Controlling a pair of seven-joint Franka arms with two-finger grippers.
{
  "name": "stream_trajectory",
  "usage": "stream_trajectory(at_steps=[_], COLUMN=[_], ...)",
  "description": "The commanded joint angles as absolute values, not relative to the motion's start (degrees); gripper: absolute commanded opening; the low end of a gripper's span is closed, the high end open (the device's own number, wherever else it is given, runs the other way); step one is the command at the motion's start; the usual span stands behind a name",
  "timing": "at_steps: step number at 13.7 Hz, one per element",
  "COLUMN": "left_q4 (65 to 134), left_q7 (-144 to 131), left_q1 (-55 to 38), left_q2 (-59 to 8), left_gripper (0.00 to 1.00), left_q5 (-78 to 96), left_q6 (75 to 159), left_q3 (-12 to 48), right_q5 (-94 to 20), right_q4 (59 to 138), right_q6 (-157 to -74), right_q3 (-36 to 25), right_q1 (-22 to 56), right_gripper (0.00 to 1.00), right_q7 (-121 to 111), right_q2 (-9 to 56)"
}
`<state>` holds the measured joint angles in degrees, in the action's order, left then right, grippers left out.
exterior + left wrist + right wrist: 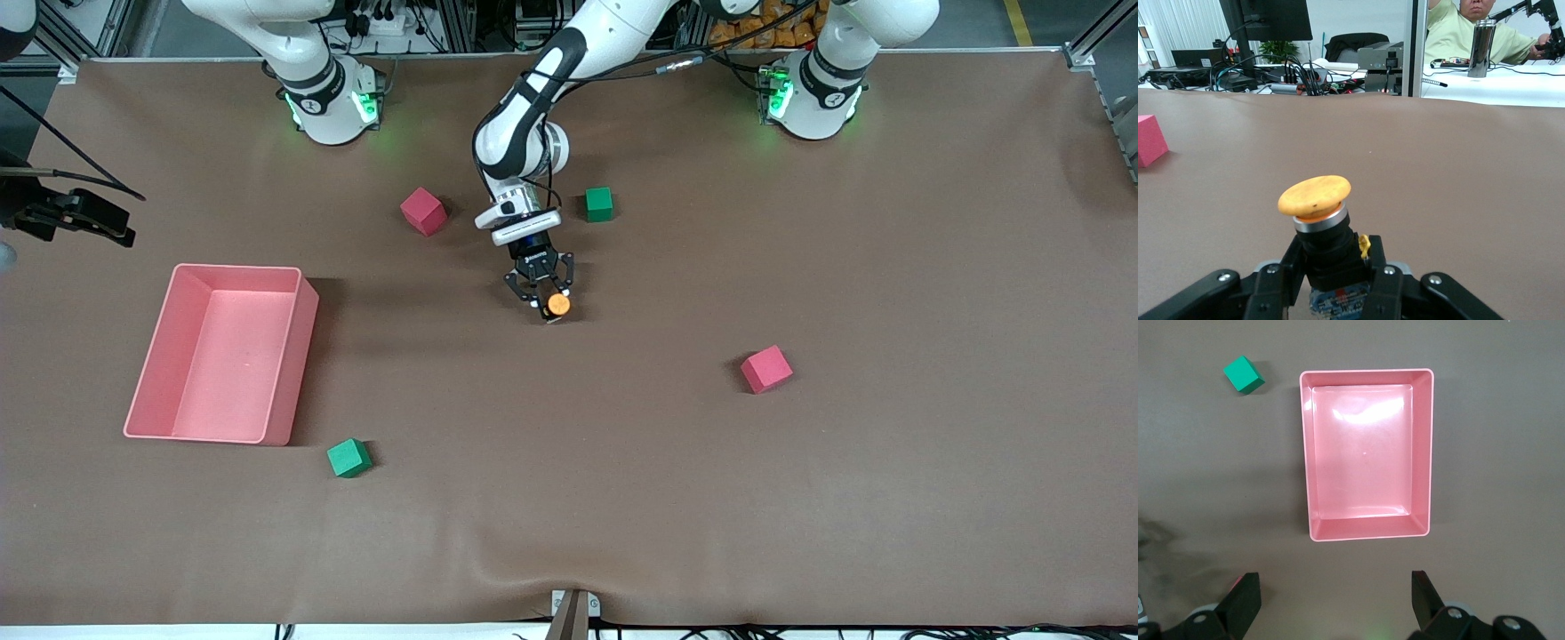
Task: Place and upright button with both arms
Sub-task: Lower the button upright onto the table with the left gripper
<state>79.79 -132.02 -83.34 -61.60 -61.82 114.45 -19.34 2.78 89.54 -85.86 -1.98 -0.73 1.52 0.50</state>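
The left gripper point(545, 302) pinches the button point(557, 305) by its black body, orange cap up, low over the table's point(622, 462) middle, at 7 o'clock from a green cube point(599, 204). The right gripper point(1335, 600), fingers spread, hangs above the pink tray point(1368, 530).

Front: high, whole table point(622, 498). Right wrist: straight down, tray point(1425, 453).
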Motion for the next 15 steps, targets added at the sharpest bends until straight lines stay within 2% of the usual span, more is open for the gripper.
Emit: stream_trajectory(at_steps=[1,9,10,11,12,13,14,15], left_q4=[79.4,79.5,79.5,79.5,79.5,79.5,79.4,79.5], left_q7=[-132.8,-128.1,-128.1,-128.1,-128.1,-128.1,-128.0,-127.6], left_q1=[-83.8,-84.2,-84.2,-84.2,-84.2,-84.2,-84.2,-84.2], left_q2=[-61.5,-63.8,-63.9,-63.9,-63.9,-63.7,-63.5,-63.2], left_gripper=[0.0,0.0,0.04,0.25,0.55,0.72,0.94,1.0], left_q5=[-63.5,-64.4,-64.2,-64.2,-64.2,-64.2,-64.2,-64.3], left_q6=[113.0,110.1,110.1,110.1,110.1,110.1,110.1,110.1], left_q3=[-19.8,-19.1,-19.0,-18.9,-18.9,-18.9,-18.9,-18.9], right_q5=[1.8,1.8,1.8,1.8,1.8,1.8,1.8,1.7], right_q4=[89.6,89.6,89.6,89.6,89.6,89.6,89.6,89.6], right_q6=[-85.5,-85.8,-85.8,-85.9,-85.9,-86.0,-86.0,-86.1], right_q3=[-1.4,-1.4,-1.4,-1.4,-1.4,-1.4,-1.4,-1.4], right_q1=[-1.9,-1.8,-1.8,-1.8,-1.8,-1.8,-1.8,-1.8], right_gripper=[1.0,1.0,1.0,1.0,1.0,1.0,1.0,1.0], right_q7=[0.5,0.5,0.5,0.5,0.5,0.5,0.5,0.5], right_q2=[0.4,0.4,0.4,0.4,0.4,0.4,0.5,0.6])
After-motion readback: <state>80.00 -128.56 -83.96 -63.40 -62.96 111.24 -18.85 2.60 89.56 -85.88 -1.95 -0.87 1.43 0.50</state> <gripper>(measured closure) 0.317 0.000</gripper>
